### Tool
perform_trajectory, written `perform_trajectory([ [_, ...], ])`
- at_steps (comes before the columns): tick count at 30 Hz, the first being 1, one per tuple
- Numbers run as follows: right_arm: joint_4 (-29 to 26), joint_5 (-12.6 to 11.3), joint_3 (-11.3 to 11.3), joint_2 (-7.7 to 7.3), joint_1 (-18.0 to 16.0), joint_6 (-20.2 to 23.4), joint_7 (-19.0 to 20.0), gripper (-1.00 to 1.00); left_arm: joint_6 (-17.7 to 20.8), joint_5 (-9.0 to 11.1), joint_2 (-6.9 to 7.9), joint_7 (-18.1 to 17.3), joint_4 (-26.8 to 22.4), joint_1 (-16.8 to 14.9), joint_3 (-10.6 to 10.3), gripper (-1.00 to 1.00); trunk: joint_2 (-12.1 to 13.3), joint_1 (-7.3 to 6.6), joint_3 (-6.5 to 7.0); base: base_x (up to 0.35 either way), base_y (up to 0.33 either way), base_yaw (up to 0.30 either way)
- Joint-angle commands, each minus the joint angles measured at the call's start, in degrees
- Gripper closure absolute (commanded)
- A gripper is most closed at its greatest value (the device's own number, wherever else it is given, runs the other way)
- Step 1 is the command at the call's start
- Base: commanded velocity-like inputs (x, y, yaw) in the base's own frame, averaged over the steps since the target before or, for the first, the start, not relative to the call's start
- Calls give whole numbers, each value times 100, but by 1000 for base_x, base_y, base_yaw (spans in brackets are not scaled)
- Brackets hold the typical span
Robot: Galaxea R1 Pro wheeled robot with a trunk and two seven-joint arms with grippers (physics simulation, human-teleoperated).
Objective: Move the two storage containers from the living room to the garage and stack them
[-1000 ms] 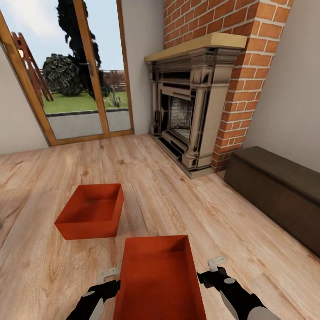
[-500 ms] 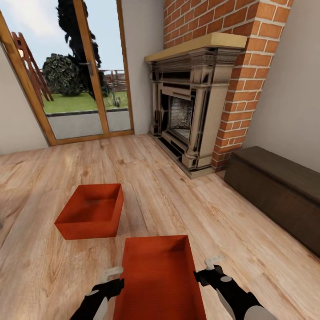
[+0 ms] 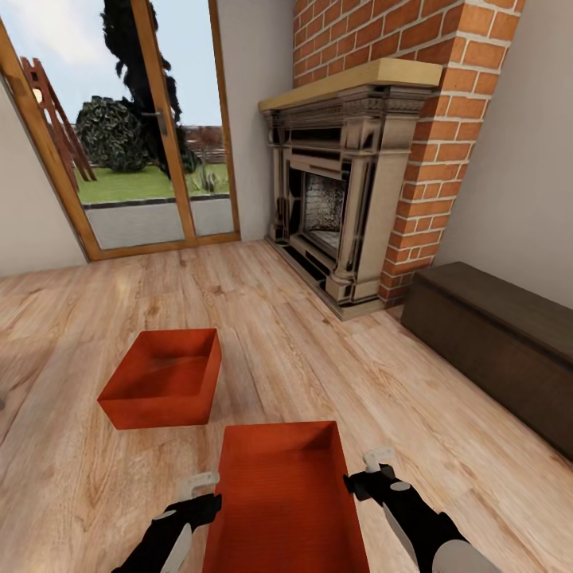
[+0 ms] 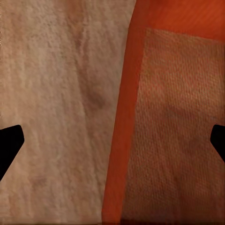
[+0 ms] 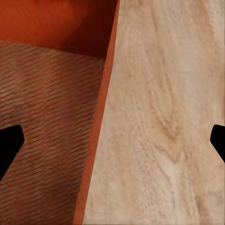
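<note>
You have the near storage container (image 3: 282, 501) on the light wood-plank floor (image 3: 414, 382) of the living room, directly ahead of you between both arms. Your left tool (image 3: 204, 492) sits at its left long wall and your right tool (image 3: 368, 472) at its right long wall. In each wrist view the dark fingertips stand far apart with the container's thin wall running between them, one finger over the ribbed inside (image 4: 173, 136) and the other over the planks, so both tools are spread wide and grip nothing. The second storage container (image 3: 163, 380) rests on the floor further ahead to the left, apart from the first. The brick fireplace (image 3: 350, 183) and the dark brown chest (image 3: 501, 350) stand to the right.
</note>
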Motion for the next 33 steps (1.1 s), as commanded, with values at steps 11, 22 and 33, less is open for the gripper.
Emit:
perform_trajectory([
  [11, -93, 58, -11, 0, 0, 480, 37, -100, 404, 63, -4, 12, -21, -1, 16, -100, -2, -1, -5, 0, 0, 0],
  [22, -92, 58, -11, 0, 0, 474, 37, -100, 393, 70, -3, 12, -21, -1, 18, -100, -2, -1, -5, -2, 0, 0],
  [33, -76, 50, -11, 8, 0, 473, 41, -100, 392, 70, -6, 12, -21, -1, 24, -100, -2, -1, -5, -137, 0, 0],
])
